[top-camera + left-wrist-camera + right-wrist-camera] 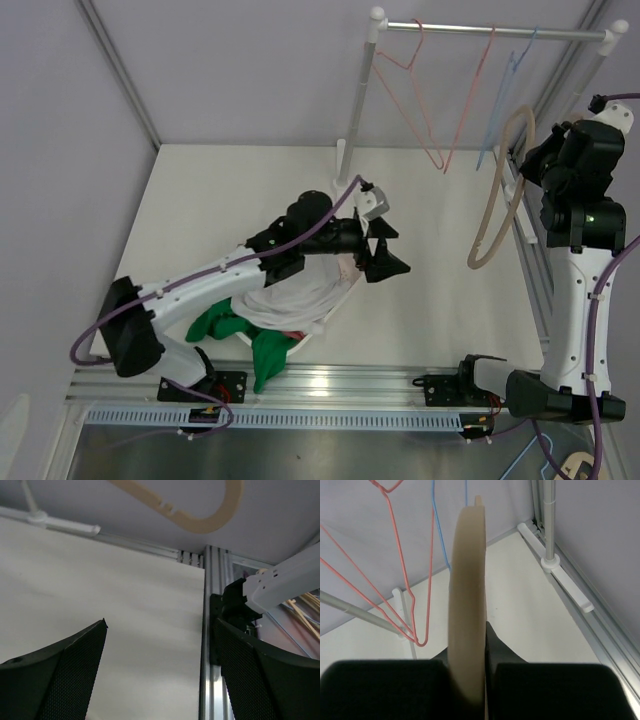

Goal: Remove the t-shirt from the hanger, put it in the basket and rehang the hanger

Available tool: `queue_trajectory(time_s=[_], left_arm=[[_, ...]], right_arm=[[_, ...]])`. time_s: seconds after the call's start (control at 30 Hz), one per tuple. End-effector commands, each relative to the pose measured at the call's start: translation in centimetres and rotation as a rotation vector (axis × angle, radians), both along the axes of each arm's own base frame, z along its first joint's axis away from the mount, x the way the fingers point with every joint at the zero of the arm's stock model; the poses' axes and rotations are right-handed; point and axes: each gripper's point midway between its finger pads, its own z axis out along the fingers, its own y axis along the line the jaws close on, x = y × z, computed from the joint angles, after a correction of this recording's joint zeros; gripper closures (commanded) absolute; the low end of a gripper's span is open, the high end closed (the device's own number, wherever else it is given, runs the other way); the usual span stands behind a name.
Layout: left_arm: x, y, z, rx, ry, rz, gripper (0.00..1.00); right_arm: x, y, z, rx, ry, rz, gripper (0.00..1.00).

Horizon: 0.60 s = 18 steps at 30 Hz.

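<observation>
The white t-shirt [290,295] lies crumpled on a pile at the near left of the table, under my left arm and off the hanger. The beige wooden hanger [492,200] dangles bare at the right. My right gripper [537,150] is shut on its upper part. In the right wrist view the hanger [467,580] runs edge-on between the black fingers of that gripper [470,637]. My left gripper [392,250] stands open just right of the t-shirt, above the table. Nothing lies between its jaws in the left wrist view [161,630], where the hanger [200,522] shows at the top.
A green garment [228,325] lies in the same pile, spilling toward the front rail [350,380]. A clothes rack [490,30] at the back carries red wire hangers [425,110] and a blue one [505,95]. Its post [358,100] stands behind the left gripper.
</observation>
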Motion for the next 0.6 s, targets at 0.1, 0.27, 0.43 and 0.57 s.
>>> queue_trajectory(time_s=[0.1,0.27,0.43,0.57], left_arm=[[-2.7,-6.0,8.2,-0.248,-0.208,-0.271,0.09],[-2.2,-9.0,8.0,-0.228,-0.216,-0.318,0.38],[-1.7,-9.9,10.1,-0.262,-0.248,-0.319,0.5],[-1.3,-11.2,10.3,-0.264,-0.25,-0.343,0.49]], right_arm=[[0.2,1.6,1.7,0.037,-0.047,0.076,1.0],[0.2,2.1,1.7,0.044,-0.047,0.098,1.0],[0.2,2.2,1.3,0.043,-0.038,0.111,1.0],[0.2,2.5,1.3,0.052,-0.039,0.121,1.0]])
